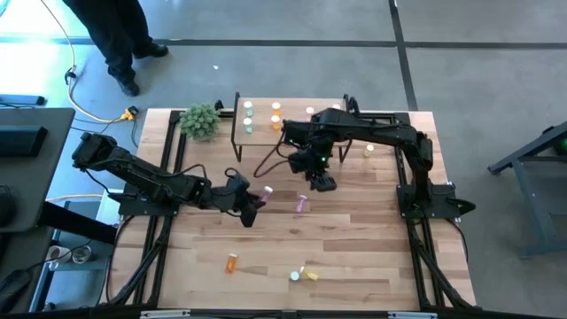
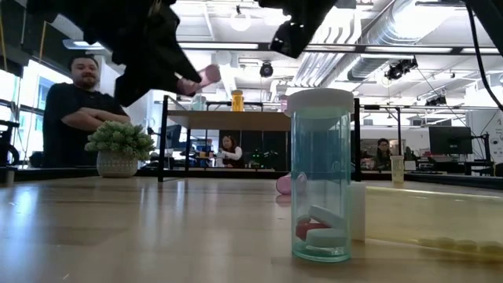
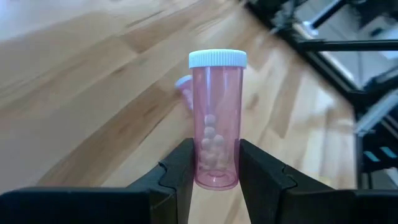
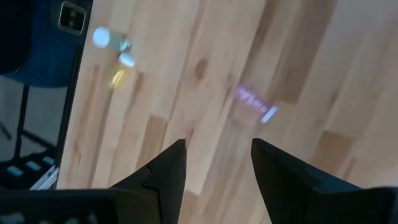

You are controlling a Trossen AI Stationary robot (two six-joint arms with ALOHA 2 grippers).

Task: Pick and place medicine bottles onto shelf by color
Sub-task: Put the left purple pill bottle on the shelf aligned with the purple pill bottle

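Gripping pink bottle (image 3: pixel 216 118), left end effector (image 3: pixel 214 171) clamped; right (image 4: pixel 214 165) open.

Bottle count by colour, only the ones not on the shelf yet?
Pink: 2 (held pink bottle in the left jaws, lying pink bottle)
Orange: 1 (orange bottle)
Green: 1 (green bottle)
Yellow: 2 (front yellow bottle, far yellow bottle)
Total: 6
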